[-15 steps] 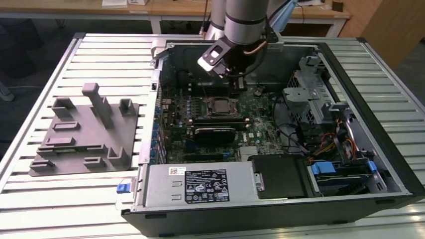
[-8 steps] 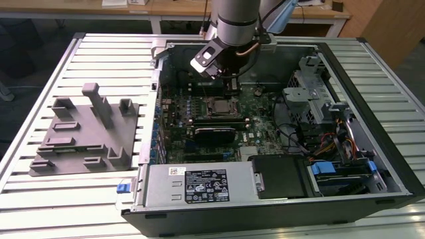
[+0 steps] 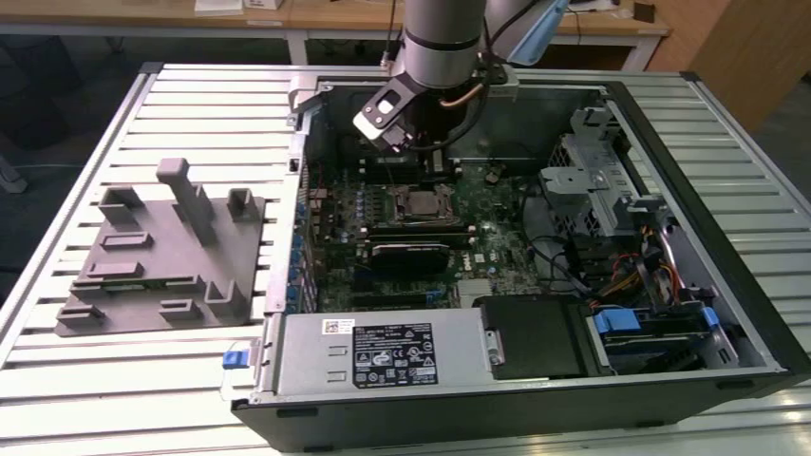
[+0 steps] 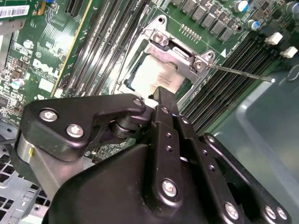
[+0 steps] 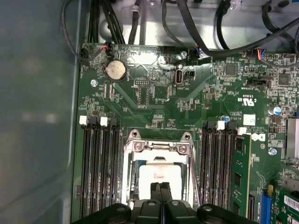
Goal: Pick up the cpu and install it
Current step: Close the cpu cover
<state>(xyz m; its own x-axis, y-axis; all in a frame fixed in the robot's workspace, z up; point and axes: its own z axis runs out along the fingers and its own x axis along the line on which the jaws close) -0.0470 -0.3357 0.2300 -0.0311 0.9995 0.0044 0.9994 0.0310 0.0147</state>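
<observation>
Gripper (image 5: pixel 161 187) is parked right over the socket frame (image 5: pixel 159 147). In both wrist views the two fingers look squeezed together with nothing between them, so I'd call it closed and empty. The cpu (image 5: pixel 150 172) is directly under the fingertips, lying flat and square inside the frame with its pale top showing, not in the gripper at all. I honestly can't tell if the tips are touching it or just hanging above it. Memory slots (image 5: pixel 100 163) run along both sides of the gripper. In the second wrist view a thin metal lever (image 4: pixel 238 72) sticks out past the frame and looks unlatched to me. My read is that the pick and the drop-in are done, and this is the seating and check stage. Any move from here calls for going straight up or down with no sideways drag across the chip, and keeping clear of that lever.
</observation>
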